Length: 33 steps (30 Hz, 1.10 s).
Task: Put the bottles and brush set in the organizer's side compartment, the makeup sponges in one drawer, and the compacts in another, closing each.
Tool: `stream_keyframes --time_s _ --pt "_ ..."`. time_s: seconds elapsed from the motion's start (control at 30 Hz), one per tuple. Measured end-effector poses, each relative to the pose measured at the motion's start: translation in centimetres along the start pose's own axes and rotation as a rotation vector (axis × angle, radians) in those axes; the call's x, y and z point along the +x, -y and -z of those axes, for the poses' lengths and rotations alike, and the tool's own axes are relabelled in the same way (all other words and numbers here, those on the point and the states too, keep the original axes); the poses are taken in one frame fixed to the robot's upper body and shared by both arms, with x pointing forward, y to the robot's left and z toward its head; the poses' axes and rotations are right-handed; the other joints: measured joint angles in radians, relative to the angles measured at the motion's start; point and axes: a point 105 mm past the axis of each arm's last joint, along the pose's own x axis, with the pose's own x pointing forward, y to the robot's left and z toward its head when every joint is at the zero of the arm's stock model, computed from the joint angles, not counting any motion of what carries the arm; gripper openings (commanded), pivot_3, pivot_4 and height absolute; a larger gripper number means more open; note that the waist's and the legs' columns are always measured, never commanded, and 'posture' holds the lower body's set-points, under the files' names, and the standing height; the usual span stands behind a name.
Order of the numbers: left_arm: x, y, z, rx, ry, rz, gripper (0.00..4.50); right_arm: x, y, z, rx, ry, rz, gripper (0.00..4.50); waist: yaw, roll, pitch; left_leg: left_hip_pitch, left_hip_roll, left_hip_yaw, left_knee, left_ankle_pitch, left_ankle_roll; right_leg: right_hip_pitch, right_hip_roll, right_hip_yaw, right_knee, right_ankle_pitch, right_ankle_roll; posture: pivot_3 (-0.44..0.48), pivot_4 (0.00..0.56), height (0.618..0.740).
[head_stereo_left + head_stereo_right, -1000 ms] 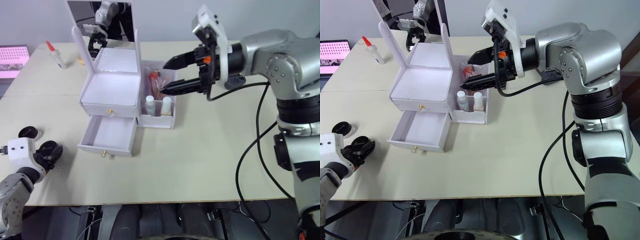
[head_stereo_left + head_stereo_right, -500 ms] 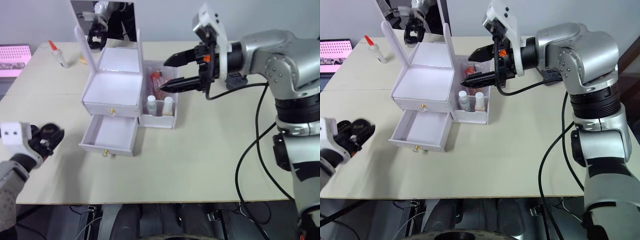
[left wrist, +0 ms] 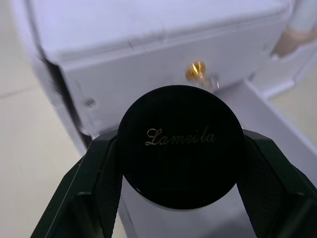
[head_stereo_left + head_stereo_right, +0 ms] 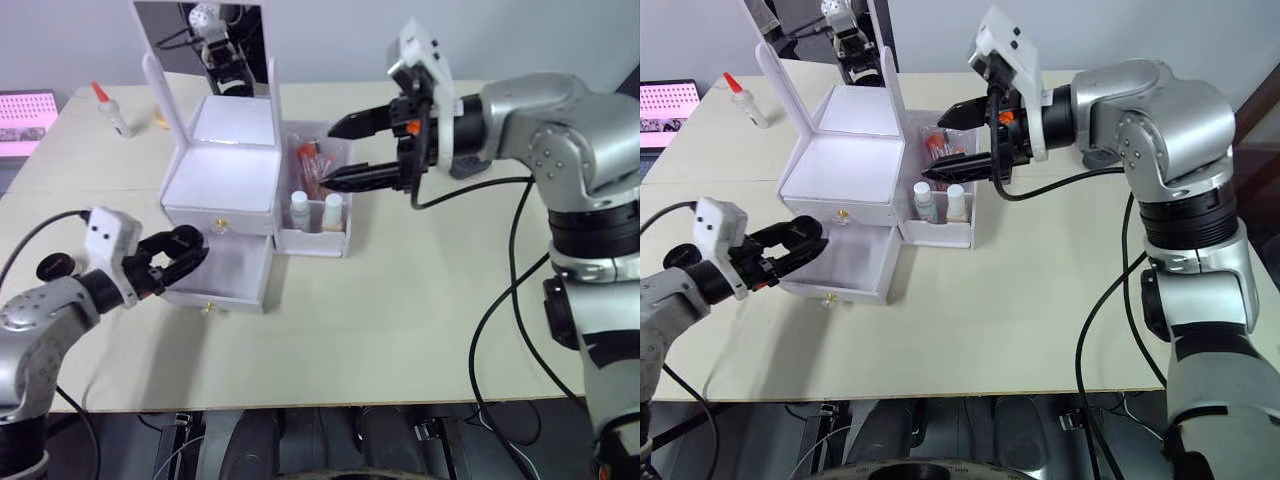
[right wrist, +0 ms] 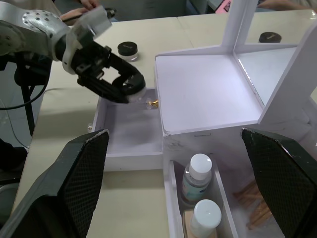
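Note:
The white organizer (image 4: pixel 222 178) stands mid-table with its lower drawer (image 4: pixel 238 272) pulled out and its upper drawer shut. My left gripper (image 4: pixel 181 250) is shut on a round black compact (image 3: pixel 181 146) and holds it over the open drawer's left edge, just below the upper drawer's gold knob (image 3: pixel 196 72). A second compact (image 4: pixel 55 266) lies on the table at the left. Two bottles (image 4: pixel 301 208) and the brush set (image 4: pixel 310 163) stand in the side compartment (image 4: pixel 316 240). My right gripper (image 4: pixel 328 153) hovers open above that compartment. The makeup sponges are out of view.
The organizer's mirror (image 4: pixel 205 40) rises at its back. A small glue bottle (image 4: pixel 110 108) lies at the far left, with a pink screen (image 4: pixel 25 120) beyond the table edge. Black cables (image 4: pixel 500 300) hang from the right arm. Bare table (image 4: pixel 400 300) lies in front of the organizer.
My left gripper has swung right from the table's left front edge to the open drawer, carrying the compact. The right gripper has stayed above the side compartment.

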Motion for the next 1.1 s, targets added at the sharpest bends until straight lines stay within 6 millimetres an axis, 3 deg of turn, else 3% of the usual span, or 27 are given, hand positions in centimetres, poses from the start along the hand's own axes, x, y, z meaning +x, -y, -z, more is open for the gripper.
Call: stream_keyframes --time_s 0.1,0.4,0.83,1.1 --pt "0.2 -0.1 0.8 0.017 -0.05 0.012 2.66 -0.3 0.0 0.2 0.006 -0.004 0.009 4.5 -0.001 0.0 0.0 0.0 0.0 0.0 0.0 0.0 0.0 0.0 0.0 0.0 0.0 0.0 0.0 0.0 0.15 0.74" --pt "0.6 -0.2 0.7 0.054 -0.084 0.027 2.66 -0.3 0.0 0.4 0.007 -0.007 0.018 4.5 0.002 0.0 0.0 0.0 0.0 0.0 0.0 0.0 0.0 0.0 0.0 0.0 0.001 0.0 0.0 0.0 0.15 0.74" --pt "1.2 1.3 1.7 0.05 -0.138 0.108 2.66 -0.2 0.0 0.4 0.007 -0.006 0.024 4.5 0.0 0.0 0.0 0.0 0.0 0.0 0.0 0.0 0.0 0.0 0.0 0.0 0.001 0.002 0.003 0.0 0.15 0.74" --pt "1.0 0.4 1.8 0.085 -0.171 0.097 2.66 -0.1 0.1 0.3 0.008 -0.003 0.033 4.5 0.0 0.0 0.0 0.0 0.0 0.0 0.0 0.0 0.0 0.0 0.0 0.0 0.001 0.002 0.003 0.0 0.15 0.74"
